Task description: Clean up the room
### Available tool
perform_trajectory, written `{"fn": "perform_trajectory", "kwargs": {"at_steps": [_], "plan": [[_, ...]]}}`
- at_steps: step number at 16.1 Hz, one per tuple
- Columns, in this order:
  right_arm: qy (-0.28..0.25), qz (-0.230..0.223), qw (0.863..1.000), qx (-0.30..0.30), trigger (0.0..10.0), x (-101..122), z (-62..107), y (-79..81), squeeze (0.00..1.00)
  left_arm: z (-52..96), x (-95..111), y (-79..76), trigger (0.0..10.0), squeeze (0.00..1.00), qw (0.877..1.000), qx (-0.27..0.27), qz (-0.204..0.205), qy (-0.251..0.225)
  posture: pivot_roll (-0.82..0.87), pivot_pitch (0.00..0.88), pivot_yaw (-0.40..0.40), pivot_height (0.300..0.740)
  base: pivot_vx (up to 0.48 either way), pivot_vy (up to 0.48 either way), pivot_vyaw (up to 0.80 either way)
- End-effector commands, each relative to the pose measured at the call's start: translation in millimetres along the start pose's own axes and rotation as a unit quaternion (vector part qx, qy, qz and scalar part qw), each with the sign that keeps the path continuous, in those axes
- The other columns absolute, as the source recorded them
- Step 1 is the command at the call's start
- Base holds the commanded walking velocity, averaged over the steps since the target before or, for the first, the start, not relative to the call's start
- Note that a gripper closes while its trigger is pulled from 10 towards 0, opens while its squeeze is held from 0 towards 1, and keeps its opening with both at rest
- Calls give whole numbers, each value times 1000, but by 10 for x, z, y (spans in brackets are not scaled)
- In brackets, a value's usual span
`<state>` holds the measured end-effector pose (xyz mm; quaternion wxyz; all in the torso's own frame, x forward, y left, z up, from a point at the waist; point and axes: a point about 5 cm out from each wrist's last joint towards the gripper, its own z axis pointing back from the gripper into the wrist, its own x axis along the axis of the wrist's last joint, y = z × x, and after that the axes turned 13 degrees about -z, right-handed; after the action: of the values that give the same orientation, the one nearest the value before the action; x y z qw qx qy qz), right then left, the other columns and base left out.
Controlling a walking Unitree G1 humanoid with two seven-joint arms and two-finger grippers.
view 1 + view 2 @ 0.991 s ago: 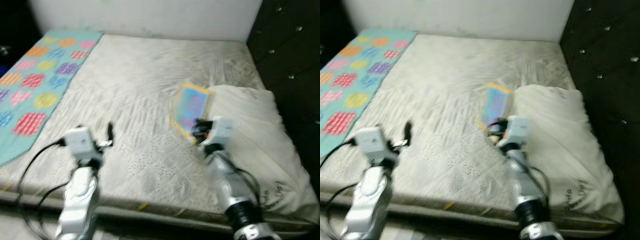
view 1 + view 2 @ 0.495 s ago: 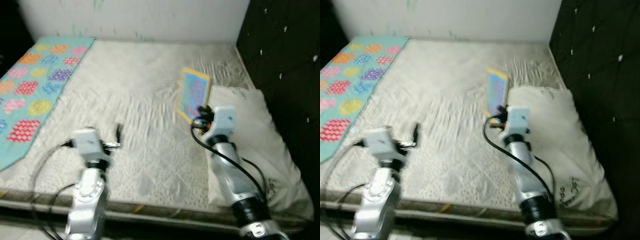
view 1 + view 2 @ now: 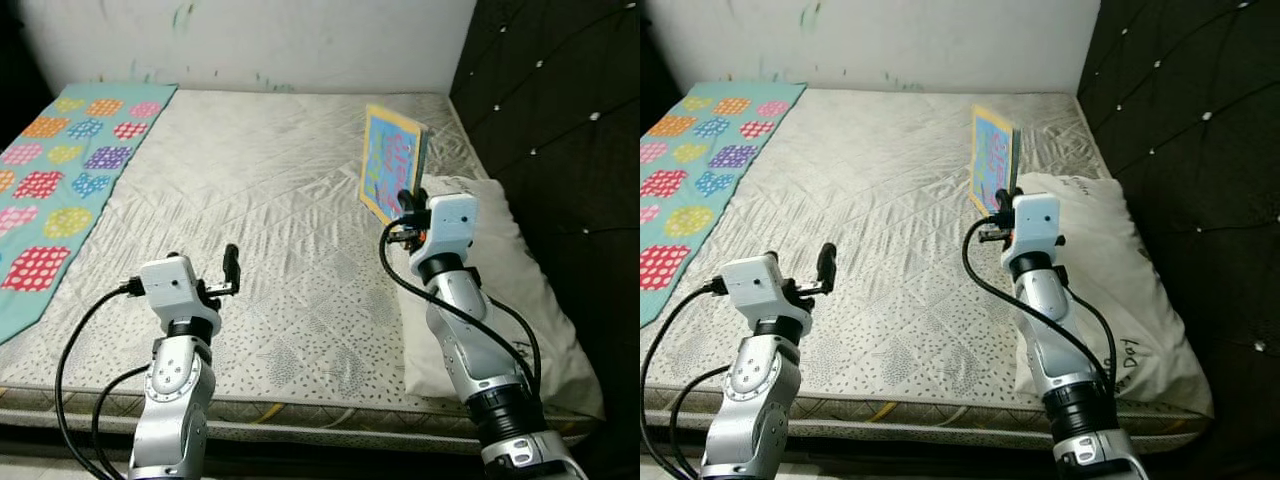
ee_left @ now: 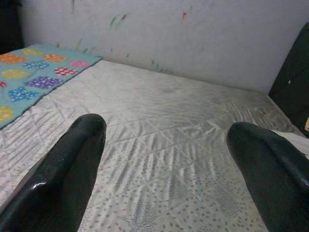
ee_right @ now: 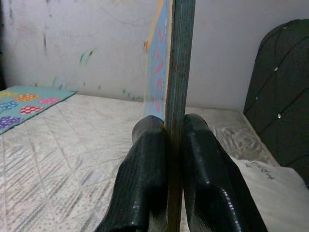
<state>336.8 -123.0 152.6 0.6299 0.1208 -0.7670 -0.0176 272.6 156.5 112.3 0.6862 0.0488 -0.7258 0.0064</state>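
Grey quilted bed (image 3: 290,190), a turquoise blanket with coloured patches (image 3: 60,170) far left, a white pillow (image 3: 510,280) right by the black tufted headboard (image 3: 540,110). Right gripper (image 5: 174,145) raised over the pillow's edge, fingers pinching the thin blue-and-yellow book (image 3: 390,165) upright. Left gripper (image 4: 164,159) hovers high near the bed's edge, fingers spread wide, empty.

— Can you read anything from where you stand?

— Very little. There is dark handwriting on the near corner of the white pillow (image 3: 1110,290), beside my right arm. In the right eye view it looks like "Dog" or "Dey", but I cannot settle on the letters.

— And the book (image 3: 391,163) in your right pincer (image 5: 167,145)?

— Its blue cover carries pink lettering inside a yellow border, too small and tilted for me to make out. The edge facing my wrist camera shows no print at all.
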Motion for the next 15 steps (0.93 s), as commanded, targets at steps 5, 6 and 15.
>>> {"fn": "perform_trajectory", "kwargs": {"at_steps": [5,6,15], "plan": [[-22,-35,999,-25,10000,130,-26,-50,0,-12,-45,2,10000,0,1000,3,-1,8,41,0,17,740,0,0,0],[-21,-35,999,-26,10000,125,-22,-53,0,-12,-47,4,10000,0,1000,4,0,9,41,0,17,740,0,0,0],[-3,-10,999,-38,10000,48,57,-76,0,8,-94,9,10000,0,1000,4,7,17,36,0,24,740,0,0,0]]}}
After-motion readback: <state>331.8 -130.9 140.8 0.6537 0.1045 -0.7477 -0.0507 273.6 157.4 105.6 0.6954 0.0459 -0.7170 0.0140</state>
